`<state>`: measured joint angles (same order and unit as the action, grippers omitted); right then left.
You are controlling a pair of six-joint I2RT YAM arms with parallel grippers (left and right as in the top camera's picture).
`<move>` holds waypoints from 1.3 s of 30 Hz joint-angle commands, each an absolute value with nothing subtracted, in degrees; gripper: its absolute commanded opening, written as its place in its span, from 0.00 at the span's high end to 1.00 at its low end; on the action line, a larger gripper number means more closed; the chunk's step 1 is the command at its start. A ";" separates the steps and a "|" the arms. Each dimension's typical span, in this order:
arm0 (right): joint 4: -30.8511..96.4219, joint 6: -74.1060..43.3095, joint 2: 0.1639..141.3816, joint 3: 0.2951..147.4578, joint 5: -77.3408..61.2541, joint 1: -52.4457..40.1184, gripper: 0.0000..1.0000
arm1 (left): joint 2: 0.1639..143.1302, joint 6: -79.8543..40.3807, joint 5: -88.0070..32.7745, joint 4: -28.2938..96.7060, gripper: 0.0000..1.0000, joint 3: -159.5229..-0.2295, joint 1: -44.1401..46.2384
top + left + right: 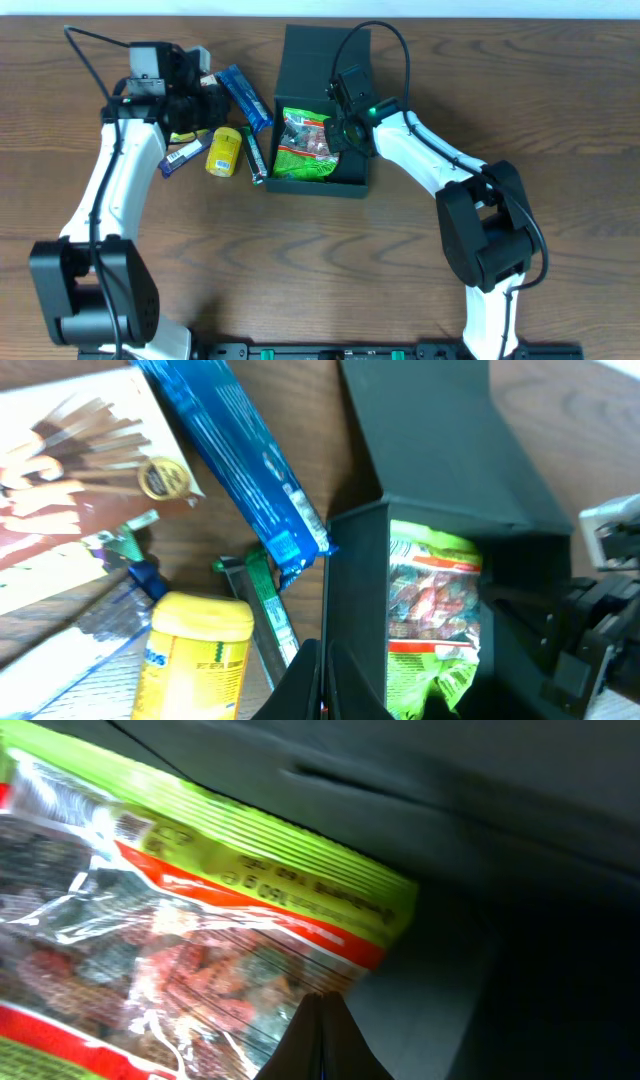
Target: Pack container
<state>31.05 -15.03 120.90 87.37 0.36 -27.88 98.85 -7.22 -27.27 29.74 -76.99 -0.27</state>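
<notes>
Brown wood-grain table (330, 270) fills most of the overhead view; only a thin pale strip of the room is visible beyond it. Two white-and-black arms reach in from the near edge, one on each side.

Count on the surface:
- One container (318, 186), dark teal-green and square, at the centre of the table. Its lid (315, 60) is open and hinged back toward the far side.
- One green snack packet (305, 145) with a red band and a clear window, lying inside the container and covering most of the floor.
- One long blue packet (245, 95), left of the container, lying at an angle, with its near end close to the container's left wall.
- One yellow tub (224, 150) on its side, near-left of the blue packet.
- One thin bar with green ends (255, 155), between the tub and the container's left wall.
- One purple-and-white bar (182, 157), left of the tub.
- One brown-and-white packet (70, 470), at the far left, mostly hidden under the left arm in the overhead view.

Left gripper (320, 675): fingers pressed together with nothing between them, above the loose items just left of the container.

Right gripper (320, 1040): closed and empty, inside the container by its right wall, with its tips pointing at the packet's edge. Contact with the packet cannot be told.
</notes>
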 commanded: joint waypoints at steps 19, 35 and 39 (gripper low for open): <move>32.91 -19.51 120.05 88.23 6.44 -28.56 0.99 | 109.12 -6.37 -30.09 30.61 0.94 -77.84 7.42; 31.44 -15.59 121.01 88.77 5.67 -29.50 0.99 | 110.85 -6.35 -30.04 31.24 0.94 -77.82 8.67; 36.99 -22.41 120.20 89.25 12.21 -29.65 0.99 | 110.85 -6.37 -30.04 31.33 0.94 -77.82 8.67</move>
<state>35.40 -17.47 121.10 88.05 6.74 -29.19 110.21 -7.20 -29.58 31.09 -76.99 8.47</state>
